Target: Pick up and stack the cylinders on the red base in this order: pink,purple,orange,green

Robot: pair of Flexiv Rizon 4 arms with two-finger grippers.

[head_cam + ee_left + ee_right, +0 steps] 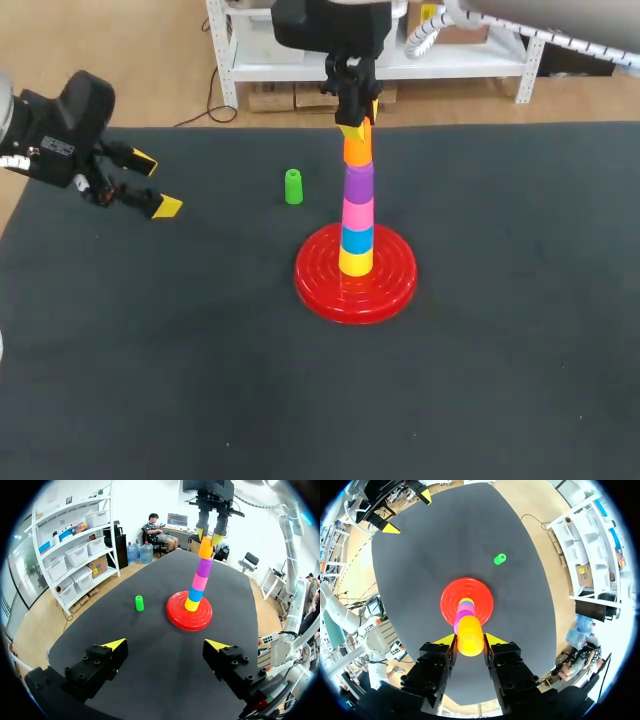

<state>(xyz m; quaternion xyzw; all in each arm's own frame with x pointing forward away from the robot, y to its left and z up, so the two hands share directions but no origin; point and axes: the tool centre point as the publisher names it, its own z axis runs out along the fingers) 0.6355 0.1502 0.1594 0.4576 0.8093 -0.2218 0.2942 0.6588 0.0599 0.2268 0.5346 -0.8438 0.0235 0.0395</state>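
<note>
Yellow-tipped left gripper hangs over the left far part of the black table. Its arm enters from the left edge and the wrist is angled down toward the middle. Its two fingers stand wide apart with nothing between them.

Green cylinder stands upright on the mat, alone, well apart from that gripper and near the red base, on its far-left side.

On the base's centre rises one column: yellow cylinder lowest, then blue cylinder, pink cylinder, purple cylinder, and orange cylinder on top.

Right gripper points straight down over the column from the far edge. Its fingers are clamped on the orange cylinder's upper part from two sides.
</note>
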